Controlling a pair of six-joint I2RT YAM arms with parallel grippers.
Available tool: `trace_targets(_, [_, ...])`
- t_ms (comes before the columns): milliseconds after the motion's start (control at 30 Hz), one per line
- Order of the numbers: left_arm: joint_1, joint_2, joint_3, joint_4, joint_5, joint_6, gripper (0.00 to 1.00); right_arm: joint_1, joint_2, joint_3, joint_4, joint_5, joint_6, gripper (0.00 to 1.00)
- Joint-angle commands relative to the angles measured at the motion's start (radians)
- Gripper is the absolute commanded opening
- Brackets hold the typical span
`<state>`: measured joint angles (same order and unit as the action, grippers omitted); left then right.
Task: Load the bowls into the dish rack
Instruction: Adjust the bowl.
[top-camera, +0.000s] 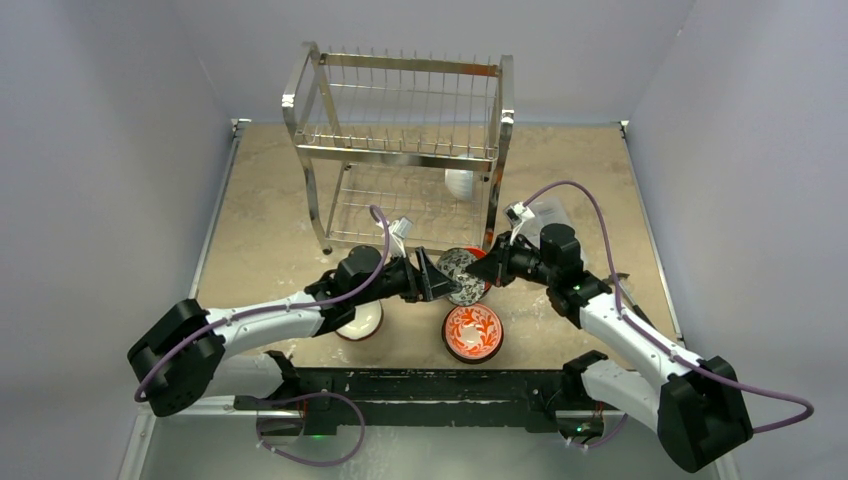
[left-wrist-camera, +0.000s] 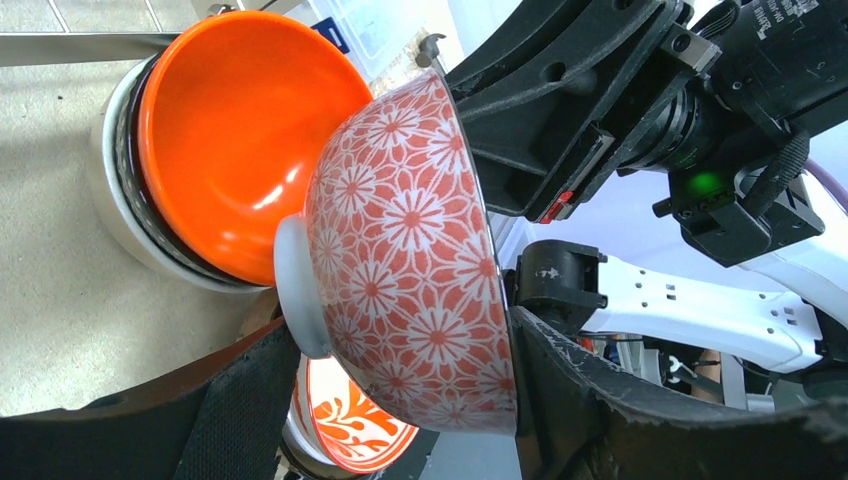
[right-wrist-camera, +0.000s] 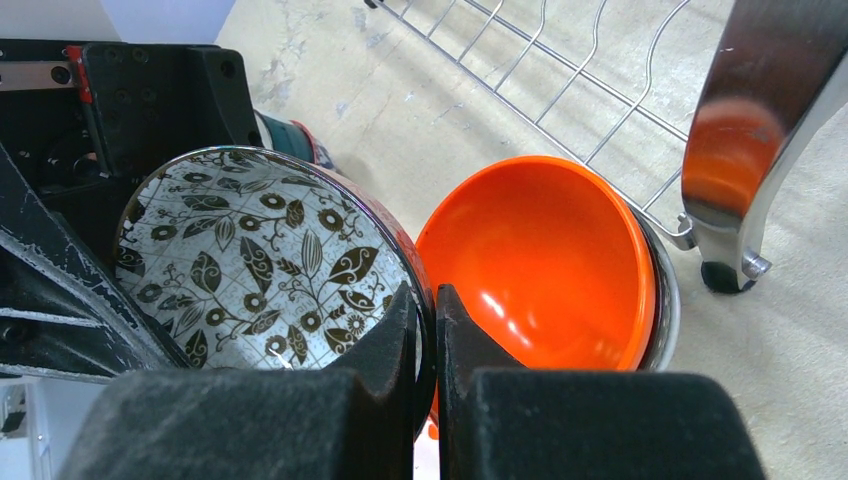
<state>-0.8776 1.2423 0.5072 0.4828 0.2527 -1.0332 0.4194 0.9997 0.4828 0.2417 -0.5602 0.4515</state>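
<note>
beige tabletop (top-camera: 270, 200) | right gripper (right-wrist-camera: 427, 310) pinches floral bowl (left-wrist-camera: 410, 250) | left gripper (top-camera: 438, 280) straddles it, hold unclear

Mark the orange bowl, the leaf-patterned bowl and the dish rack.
glossy orange ceramic bowl (right-wrist-camera: 540, 270): right wrist view, inner wall.
round bowl with black leaf-patterned inside (right-wrist-camera: 260, 265): right wrist view, inner face.
shiny steel wire dish rack (right-wrist-camera: 750, 120): right wrist view, leg.
</note>
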Motion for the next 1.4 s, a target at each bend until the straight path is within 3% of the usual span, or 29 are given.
trace_targets(0, [-0.004, 0.001, 0.033, 0.066, -0.001, -0.004, 0.69, -0.001, -0.018, 0.048, 0.07, -0.028, 0.018, 0.0])
trace_targets(200, [-0.004, 0.005, 0.035, 0.088, 0.001, -0.021, 0.69, 0.0, -0.009, 0.047, 0.082, -0.036, 0.026, 0.0])
trace_targets(367, [-0.004, 0.026, 0.037, 0.13, 0.053, -0.035, 0.56, -0.001, -0.009, 0.05, 0.076, -0.026, 0.027, 0.0])
trace_targets(600, [-0.004, 0.031, 0.039, 0.075, 0.03, -0.04, 0.74, -0.001, -0.011, 0.052, 0.072, -0.015, 0.027, 0.0])
trace_targets(767, [-0.004, 0.036, 0.043, 0.095, 0.039, -0.044, 0.75, 0.0, -0.009, 0.052, 0.071, -0.015, 0.026, 0.0])
trace_targets(867, [-0.004, 0.045, 0.044, 0.124, 0.055, -0.045, 0.65, 0.001, -0.006, 0.053, 0.072, -0.013, 0.023, 0.0])
trace_targets(1000, [-0.004, 0.061, 0.045, 0.156, 0.074, -0.058, 0.42, -0.001, -0.004, 0.051, 0.075, -0.012, 0.024, 0.0])
trace_targets(1167, [-0.003, 0.06, 0.038, 0.156, 0.061, -0.06, 0.24, -0.001, -0.003, 0.058, 0.069, -0.013, 0.017, 0.2])
trace_targets(1233, [-0.002, 0.055, 0.034, 0.153, 0.054, -0.061, 0.21, 0.0, -0.005, 0.061, 0.064, -0.011, 0.011, 0.38])
trace_targets(1367, [0.012, 0.041, 0.024, 0.141, 0.047, -0.058, 0.13, -0.001, -0.021, 0.064, 0.06, 0.0, 0.008, 0.59])
